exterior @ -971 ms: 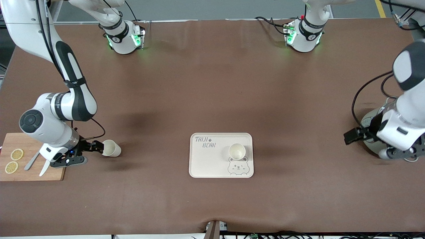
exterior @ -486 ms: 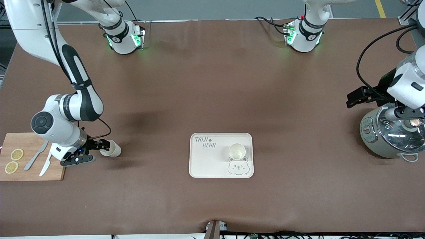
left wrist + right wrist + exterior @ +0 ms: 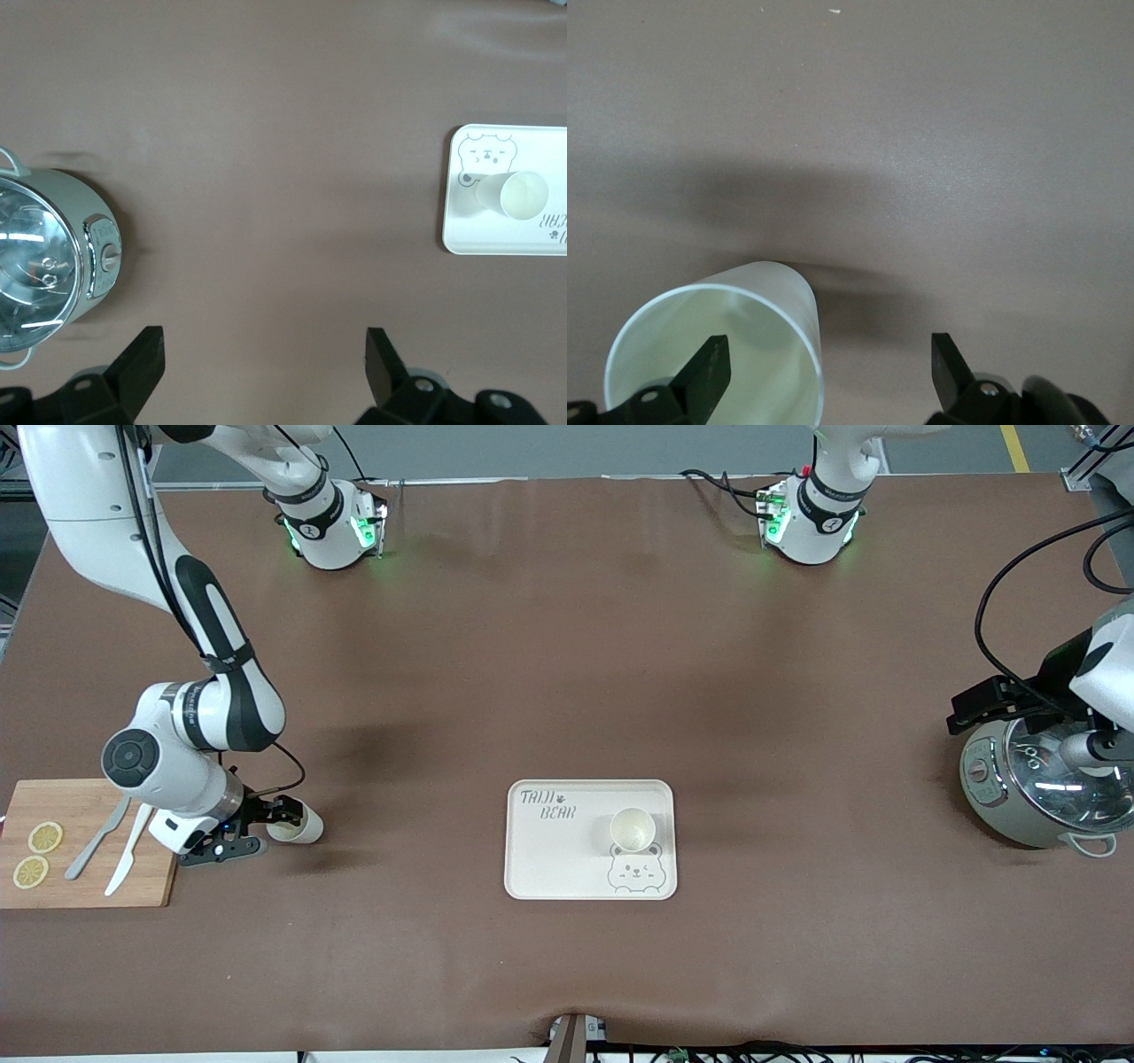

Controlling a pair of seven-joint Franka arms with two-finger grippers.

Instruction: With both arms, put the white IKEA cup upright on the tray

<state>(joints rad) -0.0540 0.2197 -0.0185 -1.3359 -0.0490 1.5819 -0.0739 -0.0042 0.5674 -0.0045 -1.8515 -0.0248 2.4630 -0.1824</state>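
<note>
A white cup lies on its side low in the front view, toward the right arm's end of the brown table. Its long axis runs roughly along the table's length, with the open mouth turned toward the wooden cutting board and the base turned toward the tray. The right gripper is down at the cup's mouth with its jaws spread wide. In the right wrist view the tipped cup faces the camera mouth first. One finger of the right gripper shows against the hollow of the mouth, the other sits outside the cup over bare cloth, and neither visibly presses on the rim. A second cup stands upright with its mouth up on the cream tray in the lower middle of the frame, just above the printed bear face. The left gripper hangs in the air, waiting, at the left arm's end of the table, by a glass-lidded pot. Its jaws are wide apart with nothing between them. The left wrist view looks down on the pot, the tray and the standing cup. Two lemon slices rest on the cutting board.
</note>
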